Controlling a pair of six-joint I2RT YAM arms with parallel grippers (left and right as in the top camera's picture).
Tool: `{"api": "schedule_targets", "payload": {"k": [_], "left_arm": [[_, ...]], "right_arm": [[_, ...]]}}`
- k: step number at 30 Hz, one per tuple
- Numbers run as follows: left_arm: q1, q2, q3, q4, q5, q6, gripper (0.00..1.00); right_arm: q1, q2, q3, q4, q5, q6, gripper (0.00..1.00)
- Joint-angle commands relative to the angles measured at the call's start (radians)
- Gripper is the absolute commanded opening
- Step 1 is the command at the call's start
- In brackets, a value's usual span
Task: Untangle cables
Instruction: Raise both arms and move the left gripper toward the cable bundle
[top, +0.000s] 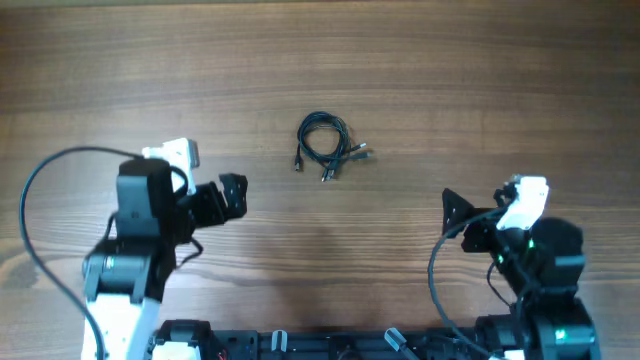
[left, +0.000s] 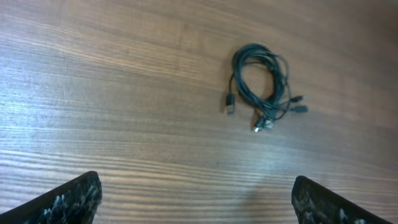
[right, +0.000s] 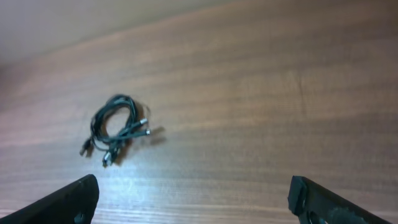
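The cables (top: 325, 142) lie as one small coiled bundle of thin black cords on the wooden table, near the middle. Several small plug ends stick out at its lower side. The bundle shows in the left wrist view (left: 261, 87) ahead and to the right, and in the right wrist view (right: 115, 127) ahead and to the left. My left gripper (top: 232, 196) is open and empty, to the lower left of the bundle and apart from it. My right gripper (top: 452, 208) is open and empty, to the lower right of it.
The wooden table (top: 480, 80) stretches all round the bundle. The arms' own thick black cables (top: 40, 210) loop at the left and by the right base (top: 440, 290). A dark rail (top: 330, 345) runs along the near edge.
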Motion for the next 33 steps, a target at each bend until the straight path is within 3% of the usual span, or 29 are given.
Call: {"api": "schedule_targets", "payload": {"k": [1,10,16,19,33], "left_arm": [[0.003,0.122,0.119,-0.048,-0.024,-0.019,1.0],[0.004,0.31,0.271,-0.182,-0.019,-0.021,1.0],[0.004,0.314,0.271,-0.032,0.124,-0.024,1.0],[0.003,0.315,0.271,0.076,0.127,-0.078,1.0],[-0.16,0.496,0.298,0.203,-0.138,-0.121,0.99]], "right_arm": [[-0.004,0.132,0.124,-0.068,-0.013,0.012,1.0],[-0.004,0.497,0.413,-0.329,0.037,0.011,1.0],[-0.004,0.587,0.42,-0.317,-0.079,0.011,1.0],[-0.004,0.596,0.42,-0.317,-0.08,0.01,1.0],[-0.004,0.596,0.42,-0.289,-0.177,0.051,1.0]]}}
